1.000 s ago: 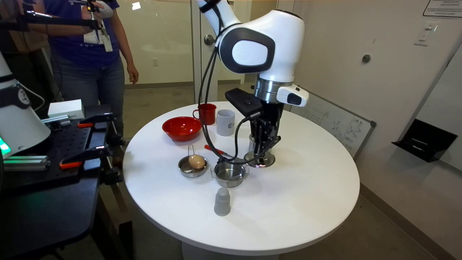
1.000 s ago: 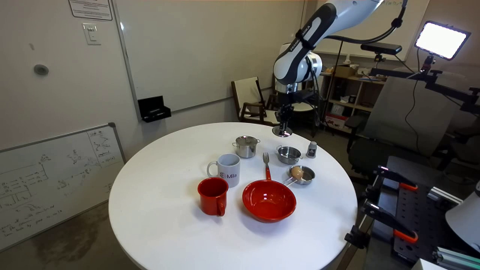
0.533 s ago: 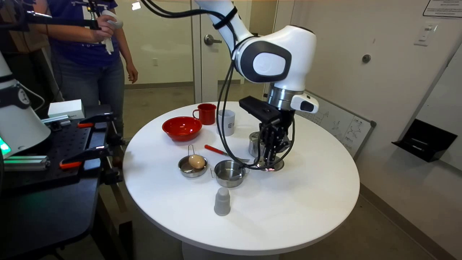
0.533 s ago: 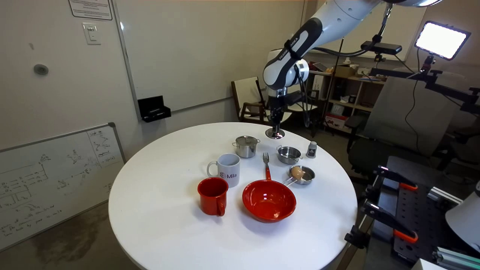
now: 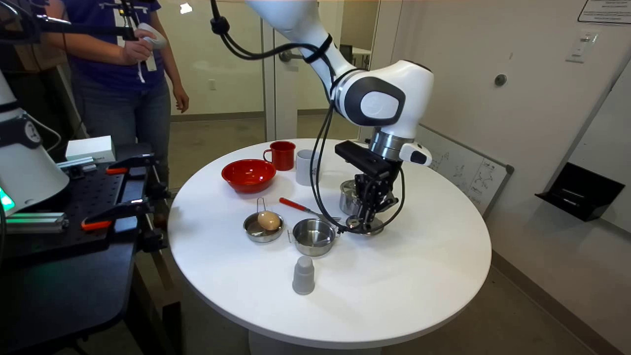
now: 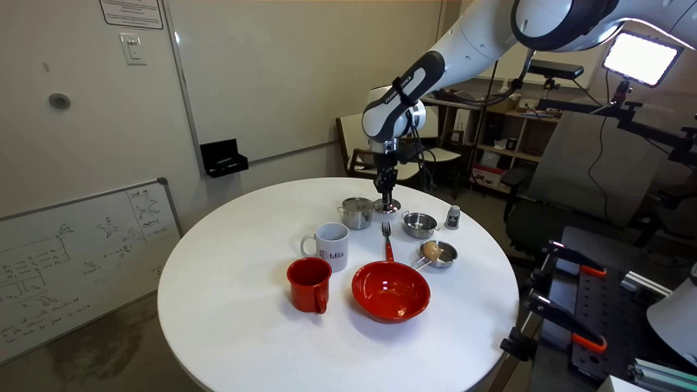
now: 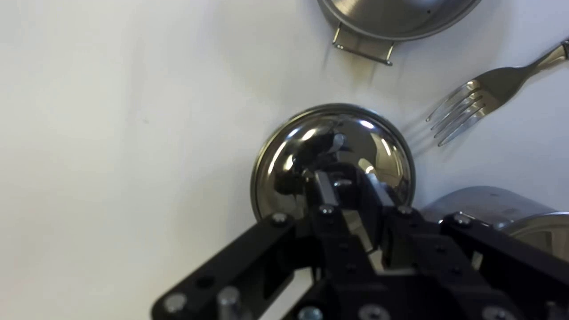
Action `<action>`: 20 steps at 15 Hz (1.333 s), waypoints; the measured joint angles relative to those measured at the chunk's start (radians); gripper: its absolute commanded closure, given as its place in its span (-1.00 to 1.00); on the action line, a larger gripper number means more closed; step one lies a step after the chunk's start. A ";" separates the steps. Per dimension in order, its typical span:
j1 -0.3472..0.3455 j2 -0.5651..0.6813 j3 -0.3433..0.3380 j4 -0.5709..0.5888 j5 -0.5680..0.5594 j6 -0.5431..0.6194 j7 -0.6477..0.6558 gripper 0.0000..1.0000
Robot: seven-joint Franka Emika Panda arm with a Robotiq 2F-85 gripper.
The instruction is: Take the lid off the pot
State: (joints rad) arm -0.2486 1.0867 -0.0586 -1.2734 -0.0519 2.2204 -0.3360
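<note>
The round silvery lid (image 7: pixel 331 129) is under my gripper (image 7: pixel 346 182), whose fingers are closed round the dark knob at its middle. In the exterior views the lid (image 6: pixel 387 207) is low beside the pot and off it. I cannot tell whether its rim touches the table. My gripper (image 5: pixel 367 219) points down and hides part of the lid in an exterior view (image 5: pixel 352 223). The small steel pot (image 6: pixel 358 215) stands open and upright next to the lid. It is partly behind the gripper in an exterior view (image 5: pixel 348 198) and at the lower right of the wrist view (image 7: pixel 484 202).
The shallow metal bowl (image 6: pixel 419 226) and the red-handled fork (image 6: pixel 387 239) lie near the lid. A small pan (image 6: pixel 447 255) holds an egg (image 6: pixel 432 250). A white mug (image 6: pixel 335 245), red cup (image 6: pixel 310 283), red bowl (image 6: pixel 391 294) and grey shaker (image 6: pixel 452 216) also stand on the table (image 6: pixel 234 305).
My gripper has carried the lid down and nearer to the pot, from higher at the table's far edge in an exterior view. The pot and other things have not moved.
</note>
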 measured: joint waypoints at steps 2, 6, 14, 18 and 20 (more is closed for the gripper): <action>0.001 0.029 0.000 0.049 0.000 -0.031 0.000 0.13; 0.001 0.072 0.000 0.126 0.000 -0.082 0.003 -0.28; 0.001 0.128 -0.001 0.234 0.000 -0.143 0.024 -1.00; 0.000 0.118 -0.019 0.222 0.000 -0.077 0.044 -1.00; 0.000 0.083 -0.041 0.180 0.000 -0.020 0.061 -1.00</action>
State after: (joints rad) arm -0.2482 1.1693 -0.0997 -1.0932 -0.0518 2.2006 -0.2747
